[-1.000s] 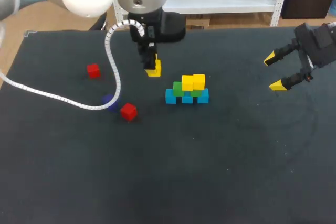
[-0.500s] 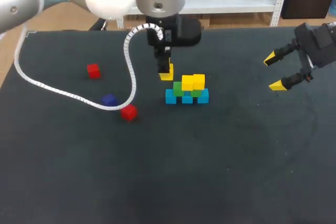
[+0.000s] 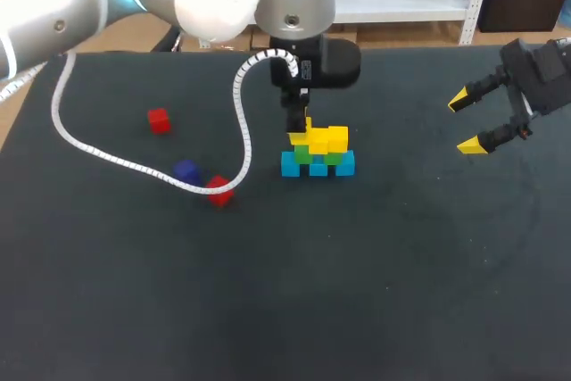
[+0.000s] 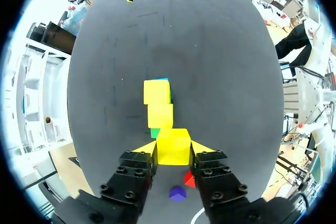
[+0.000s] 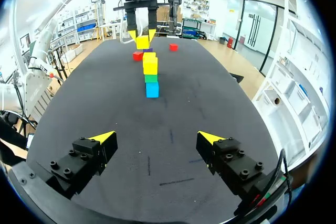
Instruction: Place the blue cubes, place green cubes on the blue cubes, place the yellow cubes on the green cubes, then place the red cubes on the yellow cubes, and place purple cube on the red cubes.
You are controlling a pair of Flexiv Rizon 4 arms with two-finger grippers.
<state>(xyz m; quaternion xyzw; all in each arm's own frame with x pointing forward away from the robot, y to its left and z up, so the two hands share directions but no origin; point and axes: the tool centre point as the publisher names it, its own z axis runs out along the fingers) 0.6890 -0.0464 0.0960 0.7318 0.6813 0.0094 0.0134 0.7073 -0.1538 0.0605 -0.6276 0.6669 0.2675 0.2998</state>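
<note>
Yellow cube (image 3: pixel 304 126) in the head view is above the stack (image 3: pixel 318 163) top, held by the left hand (image 3: pixel 300 122). Left wrist view: fingers (image 4: pixel 145 149) clamped on it; nudging the placed yellow cubes (image 4: pixel 158 102) could topple them. Right wrist view: right hand (image 5: pixel 156 137) spread, well apart.

The head camera overlooked the whole counter (image 3: pixel 375 292) from behind, while the wrist cameras (left close, right far) faced each other across the cube stack (image 3: pixel 318 154).
</note>
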